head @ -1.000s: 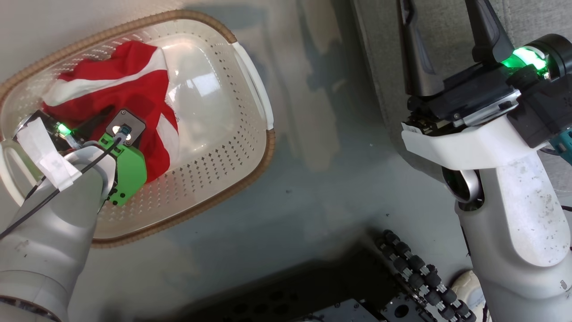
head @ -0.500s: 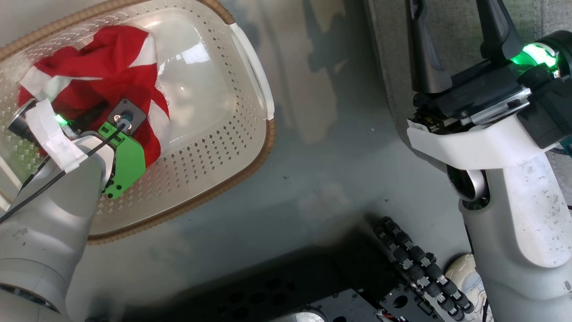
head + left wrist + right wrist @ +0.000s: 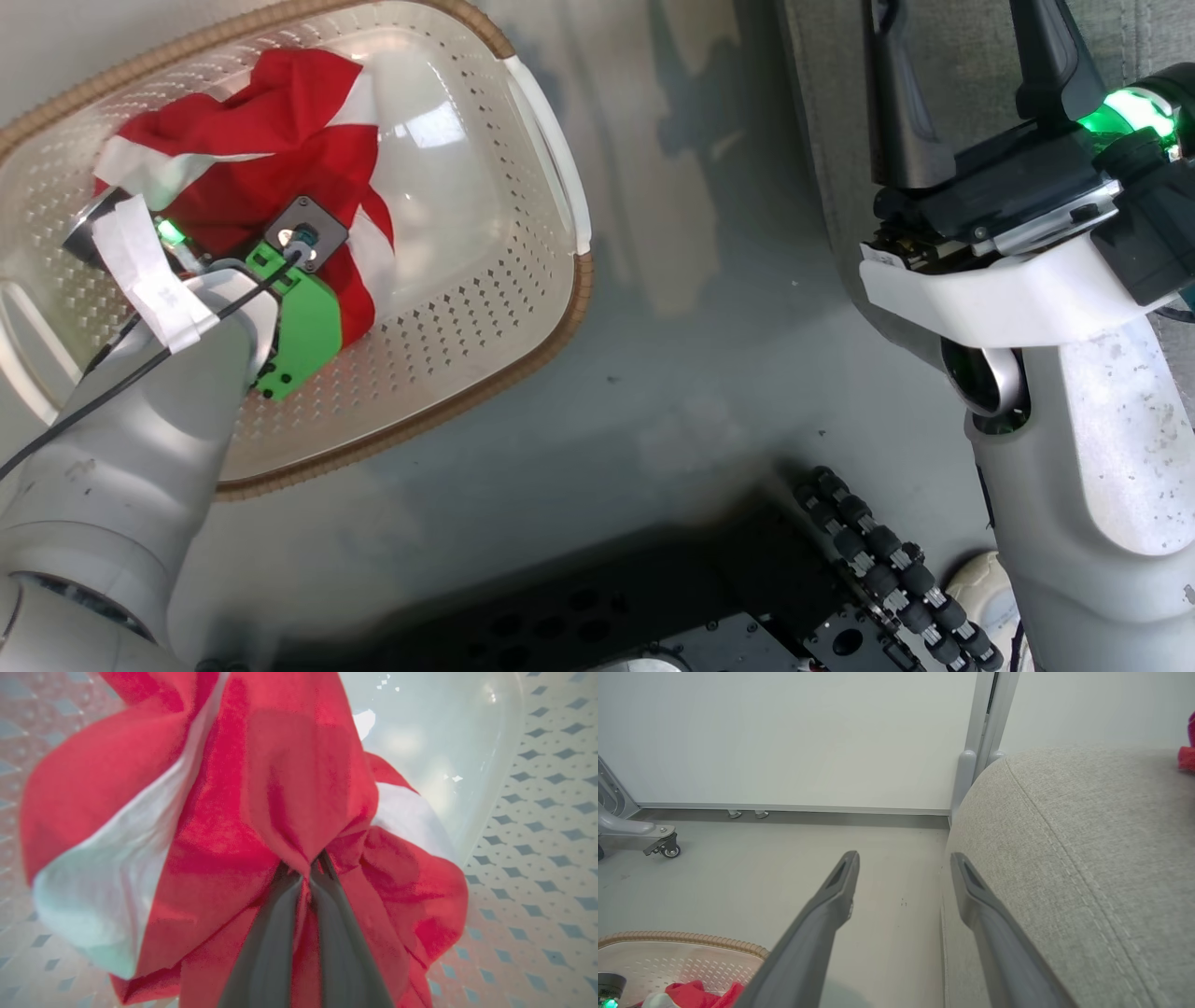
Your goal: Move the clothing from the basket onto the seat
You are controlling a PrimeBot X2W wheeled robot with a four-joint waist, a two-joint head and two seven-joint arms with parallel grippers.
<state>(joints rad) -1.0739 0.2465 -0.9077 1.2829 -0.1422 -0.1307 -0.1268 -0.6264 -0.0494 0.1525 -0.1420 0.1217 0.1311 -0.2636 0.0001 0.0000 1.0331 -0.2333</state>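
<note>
The red clothing (image 3: 280,121) with white stripes lies bunched in the left half of the cream perforated basket (image 3: 523,355). In the left wrist view my left gripper (image 3: 303,877) is shut on a fold of that red clothing (image 3: 289,788), which hangs gathered around the fingertips. My right gripper (image 3: 971,65) stands open and holds nothing, over the edge of the grey seat (image 3: 831,140). In the right wrist view the right gripper (image 3: 904,857) points along the seat (image 3: 1087,835), with the basket (image 3: 691,940) and clothing (image 3: 700,994) at the lower left.
The basket stands on a grey floor (image 3: 709,308) left of the seat. My black base with rollers (image 3: 887,579) is at the bottom. A red scrap (image 3: 1186,758) lies on the seat's far right. A white wall, a post (image 3: 985,742) and a castor stand (image 3: 663,847) lie beyond.
My left gripper has closed on the red fabric, which still lies in the basket. The head camera has shifted a little. The right arm holds its pose.
</note>
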